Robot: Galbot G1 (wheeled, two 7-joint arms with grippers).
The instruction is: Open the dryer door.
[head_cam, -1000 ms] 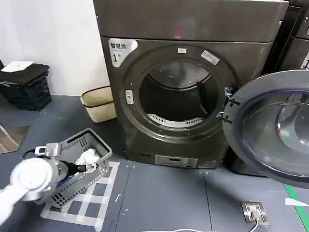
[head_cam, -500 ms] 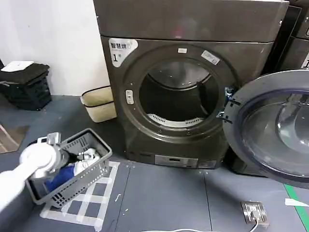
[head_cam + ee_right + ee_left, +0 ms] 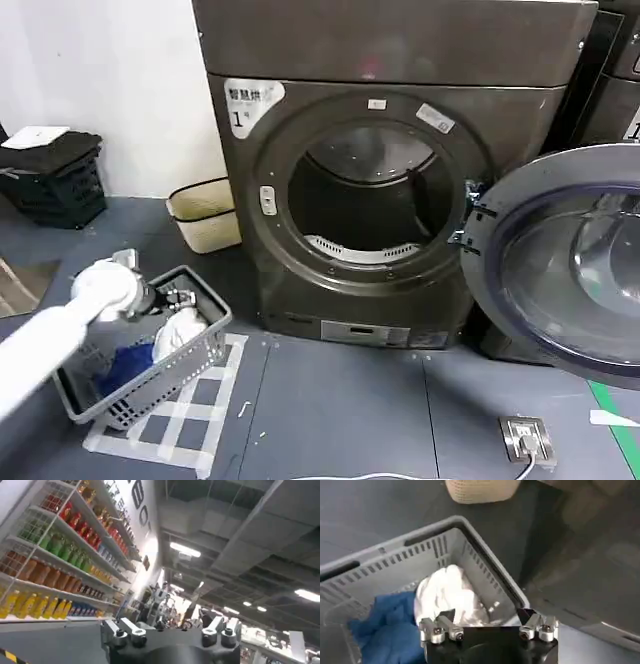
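The dryer door, round with a chrome rim and dark glass, stands swung wide open to the right of the grey-brown machine marked "1". The drum opening is exposed. My left gripper hangs over the grey laundry basket, far to the left of the door. The left wrist view has that gripper open with nothing between its fingers, above a white cloth and a blue cloth. In its own wrist view my right gripper is open, pointing up at shelves and ceiling.
A beige bin stands by the machine's left side and a black crate by the wall. A neighbouring machine is behind the open door. A floor socket sits at the front right, white tape under the basket.
My left arm has lowered and shifted back, carrying the gripper from the basket's near side to above its far side. The dryer door has stayed in place.
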